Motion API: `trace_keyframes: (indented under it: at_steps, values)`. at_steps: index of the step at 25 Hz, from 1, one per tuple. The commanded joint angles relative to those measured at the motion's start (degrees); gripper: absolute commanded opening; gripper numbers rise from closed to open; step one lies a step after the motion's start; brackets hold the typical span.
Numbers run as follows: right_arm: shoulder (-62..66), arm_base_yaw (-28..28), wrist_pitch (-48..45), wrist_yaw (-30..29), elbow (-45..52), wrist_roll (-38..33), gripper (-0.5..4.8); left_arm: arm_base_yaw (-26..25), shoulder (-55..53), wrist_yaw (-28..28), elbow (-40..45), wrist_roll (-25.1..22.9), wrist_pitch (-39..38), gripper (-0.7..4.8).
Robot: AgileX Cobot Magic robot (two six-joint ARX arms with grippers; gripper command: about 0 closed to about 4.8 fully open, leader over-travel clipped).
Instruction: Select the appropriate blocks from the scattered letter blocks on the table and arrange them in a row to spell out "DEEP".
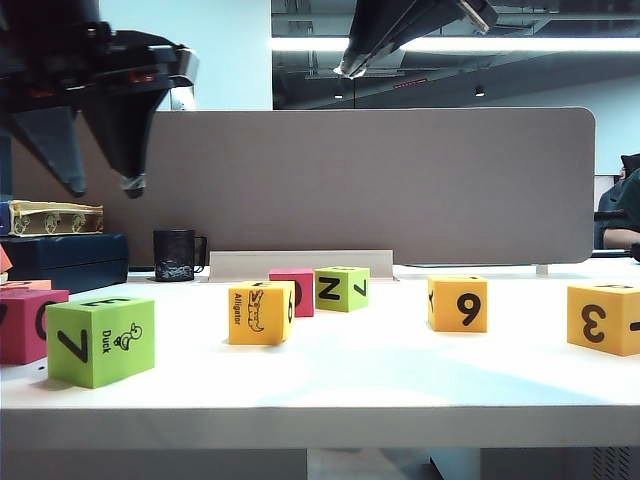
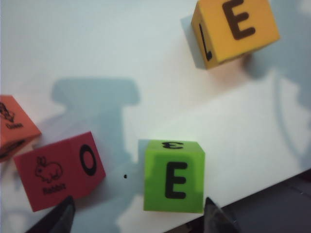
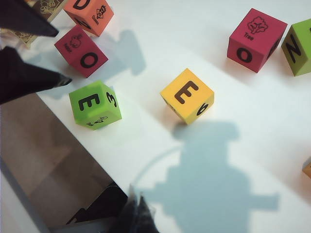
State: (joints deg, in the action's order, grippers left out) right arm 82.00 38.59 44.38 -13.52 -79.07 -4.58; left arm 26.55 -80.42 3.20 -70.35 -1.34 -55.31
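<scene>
Lime green block [image 1: 100, 341]: stands near the front left of the table [image 1: 400, 390]; the front faces show a 7 and a duck, the top face an E.
Yellow alligator block [image 1: 260, 312]: right of the lime green block and well apart from it; an E on top in the right wrist view [image 3: 187, 95].
Orange block with a D [image 3: 89, 14]: at the far left, beside a magenta block [image 3: 81, 51] showing a rabbit and an O.
Yellow-orange block with a 3 [image 1: 603, 318]: at the right edge of the exterior view, well apart from the others.
Other blocks: a yellow block with a 9 [image 1: 458, 303] right of center; a magenta block with a tree [image 3: 256, 39] touching or just beside a green block with an N [image 1: 342, 288] behind the alligator block.
Row: not formed; the blocks lie scattered.
Left gripper [image 2: 138, 216]: hangs above the lime green block, jaws apart, holding nothing; no contact with the block.
Right gripper [image 1: 352, 68]: high above the table's middle; only its tip shows, jaws shut, holding nothing.
Background: a grey partition [image 1: 380, 185] behind the table and a black mug [image 1: 176, 255] at the back of the table.
</scene>
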Motion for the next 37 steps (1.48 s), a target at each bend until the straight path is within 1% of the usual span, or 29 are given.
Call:
trace_keyframes:
  at_steps: [1, 5, 8, 11, 13, 14, 16, 20, 22, 26, 29, 30, 31, 32, 34, 36, 37]
  values:
    - [-0.13, 0.07, -0.94, -0.11, -0.33, 0.13, -0.01, 0.24, 2.03, -4.07, 4.07, 3.04, 2.78, 3.38]
    - [-0.13, 0.07, -0.87, -0.11, -0.33, 0.13, -0.01, 0.24, 1.99, -5.95, 7.87, 3.78, 4.87, 3.45]
    - [-0.13, 0.07, -0.87, -0.11, -0.33, 0.13, -0.01, 0.55, 1.99, -5.38, 11.13, 3.72, 6.95, 3.53]
    - [-0.13, 0.07, -0.87, -0.11, -0.33, 0.13, -0.01, 0.57, 1.95, -5.40, 12.57, 3.28, 8.94, 4.28]
    - [-0.13, 0.07, -0.83, -0.11, -0.33, 0.11, -0.01, 0.57, 1.75, -5.40, 12.92, 3.28, 9.62, 4.60]
    - [-0.13, 0.07, -0.79, -0.11, -0.33, 0.13, -0.01, 0.57, 1.55, -5.38, 12.94, 3.10, 9.79, 4.67]
    - [-0.13, 0.07, -0.72, -0.13, -0.33, 0.13, -0.01, 0.57, 0.98, -5.38, 12.94, 1.75, 11.02, 4.67]
    - [-0.13, 0.07, -0.59, -0.11, -0.33, 0.13, -0.01, 0.55, -0.17, -4.96, 12.96, 1.77, 12.22, 4.66]
    - [-0.13, 0.07, -0.42, -0.11, -0.33, 0.13, -0.01, 0.55, -1.57, -2.78, 12.98, 1.53, 12.13, 4.66]
    - [-0.13, 0.07, -0.44, -0.11, -0.33, 0.13, -0.02, 0.55, -3.83, -2.80, 13.00, 0.70, 12.13, 4.63]
    - [-0.13, 0.04, -0.44, -0.09, -0.33, 0.13, -0.01, 0.55, -5.88, -2.80, 13.00, 0.72, 12.13, 4.56]
    - [-0.13, 0.04, -0.44, -0.09, -0.33, 0.13, -0.01, 0.57, -6.62, -2.80, 13.00, 0.72, 12.13, 4.36]
    - [-0.13, 0.04, -0.46, -0.09, -0.33, 0.13, -0.02, 0.57, -7.21, -2.82, 13.00, 0.72, 12.15, 3.72]
    - [-0.13, 0.04, -0.46, -0.09, -0.33, 0.13, -0.01, 0.55, -7.48, -2.82, 13.00, 0.72, 12.15, 3.29]
    - [-0.13, 0.04, -0.46, -0.09, -0.33, 0.13, -0.01, 0.57, -7.56, -2.86, 13.05, 0.72, 12.13, 2.97]
    - [-0.13, 0.04, -0.46, -0.09, -0.33, 0.13, -0.01, 0.57, -7.56, -2.99, 13.05, 0.79, 12.24, 2.91]
    - [-0.13, 0.02, -0.46, -0.04, -0.33, 0.15, -0.01, 0.57, -7.56, -2.99, 13.05, 1.31, 12.35, 2.64]
